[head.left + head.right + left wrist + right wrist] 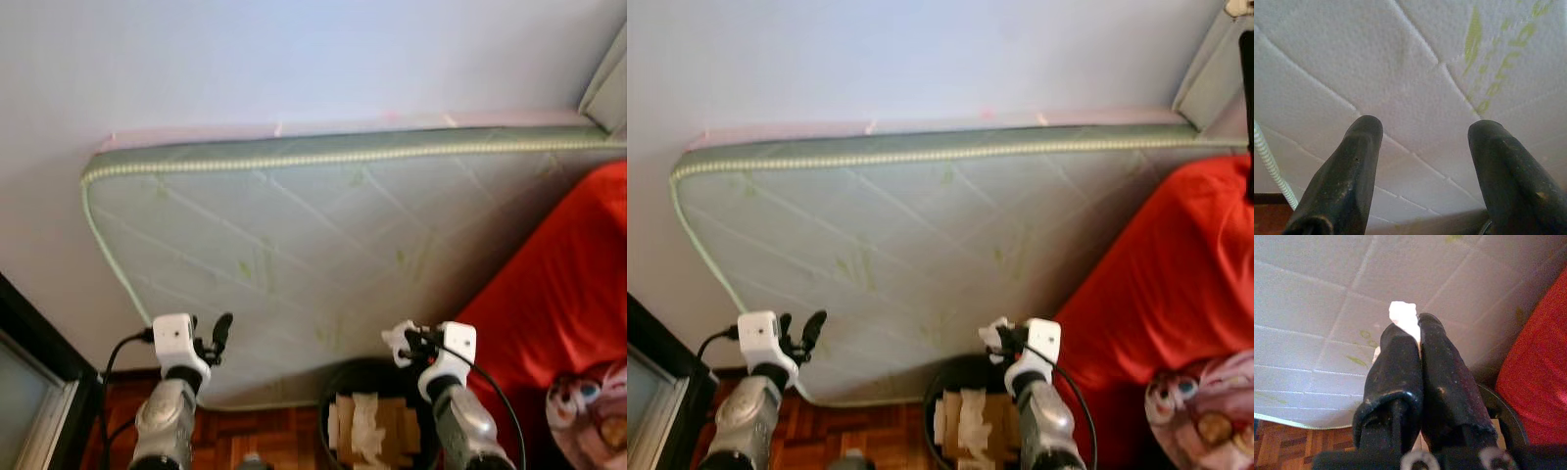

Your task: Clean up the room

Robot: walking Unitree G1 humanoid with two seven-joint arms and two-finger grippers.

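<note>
Soft, even daylight fills the room, leaving the pale wall [294,59] and the quilted mattress [323,235] bright but low in contrast, with a faint bluish cast. Both head views are mildly blurred and grainy. Shade gathers beneath the mattress's lower edge, darkening the black bin [367,377] and the wooden floor [265,431]. The red cover [558,294] is saturated without glare. In the wrist views the quilting is fairly crisp, while the near black fingers [1347,181] look soft and dull.
</note>
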